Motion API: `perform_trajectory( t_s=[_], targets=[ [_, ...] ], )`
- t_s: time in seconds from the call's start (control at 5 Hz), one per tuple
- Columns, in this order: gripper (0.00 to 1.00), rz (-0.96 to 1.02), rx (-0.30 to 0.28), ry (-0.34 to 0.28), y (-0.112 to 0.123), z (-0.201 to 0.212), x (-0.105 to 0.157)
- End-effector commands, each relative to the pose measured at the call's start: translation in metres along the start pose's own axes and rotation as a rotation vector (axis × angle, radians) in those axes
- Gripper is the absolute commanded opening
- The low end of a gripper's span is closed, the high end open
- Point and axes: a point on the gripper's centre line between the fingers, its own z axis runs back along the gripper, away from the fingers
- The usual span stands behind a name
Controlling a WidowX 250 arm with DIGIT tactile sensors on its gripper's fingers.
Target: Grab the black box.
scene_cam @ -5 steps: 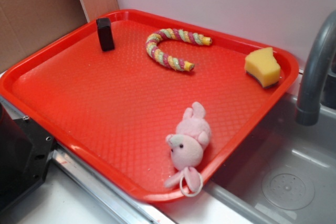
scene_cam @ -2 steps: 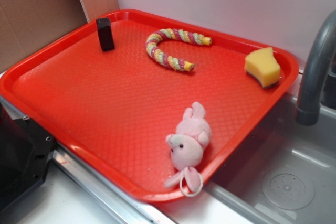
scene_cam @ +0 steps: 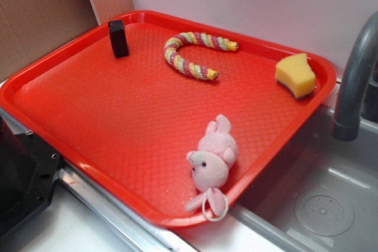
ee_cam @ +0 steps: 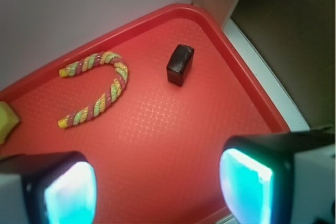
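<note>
- Plastic red tray is lying flat, and its floor is showing a bumpy little diamond pattern with a smooth raised rim all around.
- Small black box is standing upright near the tray's far left corner, matte, taller than wide, with rounded edges. Nothing is touching it.
- Twisted rope toy is curving like a horseshoe, striped pink, yellow and green, a bit to the right of the box.
- Yellow sponge wedge is sitting by the tray's right rim. In the wrist view only a tiny corner of it is showing at the left edge.
- Fluffy pink plush animal is lying against the near rim, its cord loop hanging over the edge.
- Gripper is showing only in the wrist view, blurry at the bottom, its two fingers spread wide with nothing between them.
- Bare tray floor is stretching between the gripper and the box, and the rim is curving close behind the box.
- Grey faucet is getting cut off at the right edge.
</note>
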Motion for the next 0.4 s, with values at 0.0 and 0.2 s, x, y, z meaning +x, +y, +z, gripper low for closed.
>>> perform_trajectory(
  t_s=[0.0,0.2],
  targets=[
    [1.00,0.024,0.000,-0.017,0.005,0.005,0.006],
    [1.00,0.140,0.093,-0.106,0.008,-0.025,0.025]
  ],
)
